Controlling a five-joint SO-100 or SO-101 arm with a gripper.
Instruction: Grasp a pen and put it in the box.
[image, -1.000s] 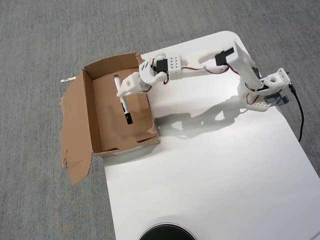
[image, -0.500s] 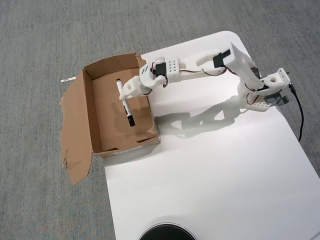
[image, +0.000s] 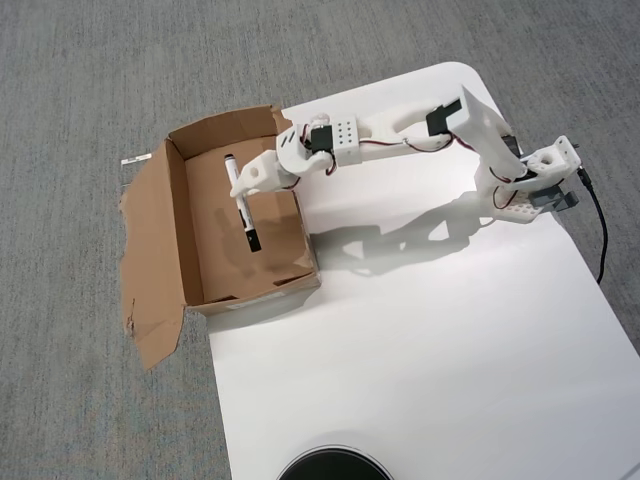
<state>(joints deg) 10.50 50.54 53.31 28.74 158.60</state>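
The brown cardboard box (image: 176, 222) lies open at the white table's left edge in the overhead view, its ragged flaps splayed out to the left. My gripper (image: 247, 181) reaches over the box's upper half and is shut on the pen (image: 243, 212). The pen is a slim white marker. It hangs over the box's brown interior, with its black cap towards the bottom of the view and its small black end near the box's top wall.
The arm's base (image: 530, 186) is fixed at the right of the white table (image: 420, 340), with a black cable (image: 601, 235) running down beside it. A dark round object (image: 334, 466) pokes in at the bottom edge. Grey carpet surrounds the table.
My gripper and the pen swung slightly right and then back left over the box interior. The pen stays held at much the same angle.
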